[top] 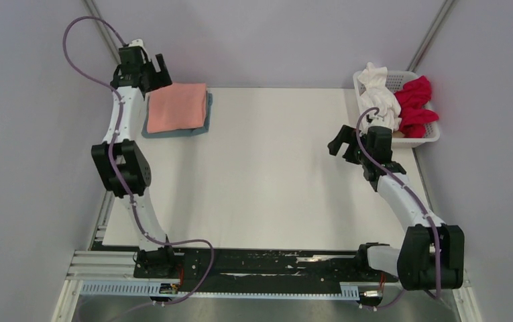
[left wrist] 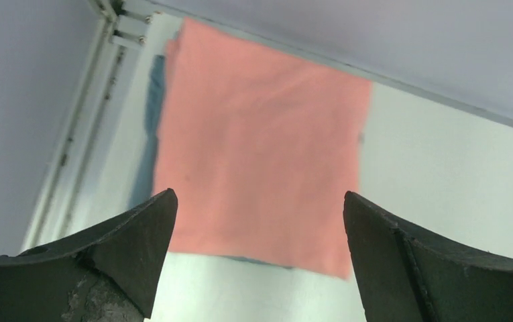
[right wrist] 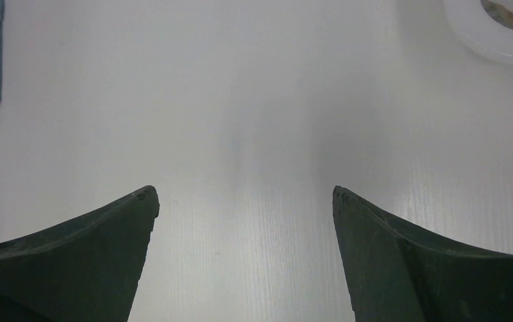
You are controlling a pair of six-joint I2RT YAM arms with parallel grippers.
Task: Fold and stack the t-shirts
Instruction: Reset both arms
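Note:
A folded salmon-pink t-shirt (top: 177, 106) lies on a folded blue-grey t-shirt (top: 176, 131) at the table's back left. In the left wrist view the pink shirt (left wrist: 260, 147) fills the middle, with the blue-grey one (left wrist: 151, 121) showing along its left edge. My left gripper (top: 158, 72) (left wrist: 260, 208) is open and empty, held above the stack. A crumpled white t-shirt (top: 379, 100) and a crimson one (top: 416, 100) sit in the basket. My right gripper (top: 343, 144) (right wrist: 245, 198) is open and empty over bare table, left of the basket.
The white lattice basket (top: 420, 142) stands at the back right corner; its rim (right wrist: 488, 40) shows in the right wrist view. Grey walls close in the table at the back and sides. The white table (top: 267, 188) lies between the arms.

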